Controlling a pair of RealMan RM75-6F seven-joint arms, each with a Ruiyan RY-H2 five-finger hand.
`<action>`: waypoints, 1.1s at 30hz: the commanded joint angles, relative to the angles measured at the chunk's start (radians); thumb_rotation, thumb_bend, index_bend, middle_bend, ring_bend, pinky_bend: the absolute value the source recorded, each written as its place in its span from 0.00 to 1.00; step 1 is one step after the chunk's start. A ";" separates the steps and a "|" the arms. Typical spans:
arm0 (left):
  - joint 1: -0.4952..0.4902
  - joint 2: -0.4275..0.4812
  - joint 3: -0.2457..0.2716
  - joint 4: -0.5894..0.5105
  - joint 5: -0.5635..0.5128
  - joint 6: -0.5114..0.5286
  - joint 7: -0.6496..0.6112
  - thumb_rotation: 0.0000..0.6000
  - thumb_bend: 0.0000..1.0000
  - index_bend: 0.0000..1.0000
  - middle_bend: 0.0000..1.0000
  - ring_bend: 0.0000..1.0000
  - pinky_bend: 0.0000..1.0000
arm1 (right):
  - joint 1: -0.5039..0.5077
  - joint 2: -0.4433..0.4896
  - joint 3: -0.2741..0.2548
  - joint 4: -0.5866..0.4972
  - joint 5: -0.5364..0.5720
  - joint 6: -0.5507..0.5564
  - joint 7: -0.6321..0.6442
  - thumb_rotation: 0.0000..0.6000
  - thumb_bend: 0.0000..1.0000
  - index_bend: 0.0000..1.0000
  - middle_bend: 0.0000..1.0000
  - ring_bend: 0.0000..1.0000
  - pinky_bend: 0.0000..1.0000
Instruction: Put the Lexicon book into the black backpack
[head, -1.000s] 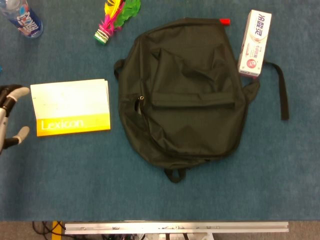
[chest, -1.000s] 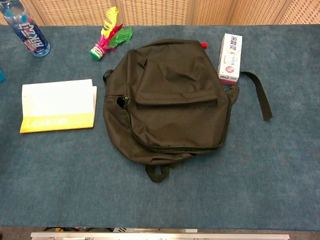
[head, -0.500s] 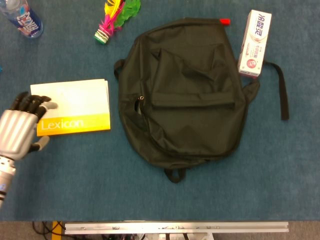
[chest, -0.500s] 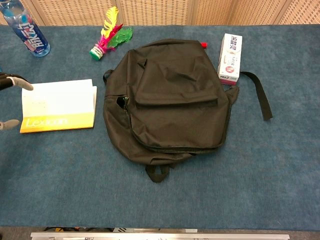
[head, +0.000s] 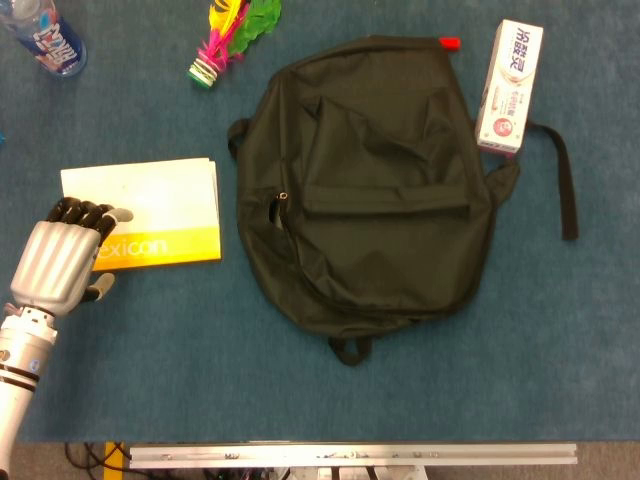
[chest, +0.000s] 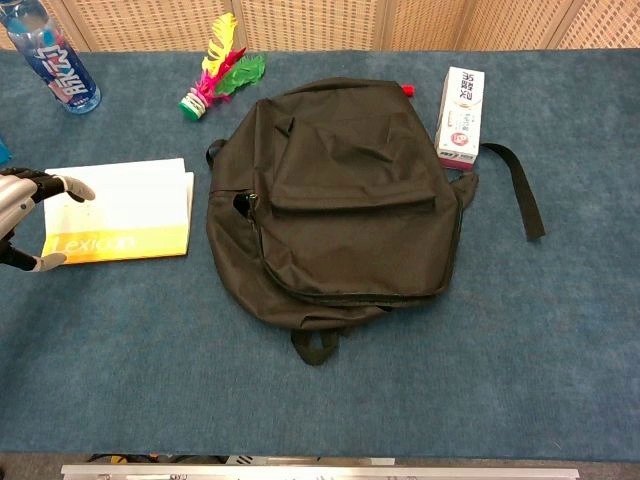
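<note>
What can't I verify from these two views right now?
- Left hand contact with the Lexicon book: head view, the hand covers that corner; chest view cuts it at the frame edge.
- Black backpack main zipper, open or closed: dark fabric, both views.
- Right hand: outside both views.

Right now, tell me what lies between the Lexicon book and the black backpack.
Only bare blue table: the head view shows an empty strip between the Lexicon book and the black backpack.

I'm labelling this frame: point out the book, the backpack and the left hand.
book (head: 160, 200): head view, white upper cover.
backpack (head: 385, 150): head view, front pocket.
left hand (head: 55, 262): head view, back of hand.
</note>
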 joint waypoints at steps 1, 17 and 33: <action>0.002 -0.017 0.000 0.017 -0.007 0.003 0.005 1.00 0.17 0.26 0.31 0.26 0.21 | 0.000 -0.002 -0.001 0.004 -0.001 -0.001 0.004 1.00 0.08 0.26 0.31 0.21 0.32; 0.000 -0.115 0.009 0.138 -0.028 -0.013 0.025 1.00 0.17 0.29 0.28 0.26 0.21 | 0.003 -0.002 -0.005 0.008 -0.001 -0.010 0.007 1.00 0.08 0.26 0.31 0.21 0.32; -0.017 -0.179 -0.008 0.222 -0.056 -0.038 -0.001 1.00 0.17 0.30 0.29 0.26 0.21 | -0.002 0.002 -0.006 0.005 0.009 -0.011 0.001 1.00 0.08 0.26 0.31 0.21 0.32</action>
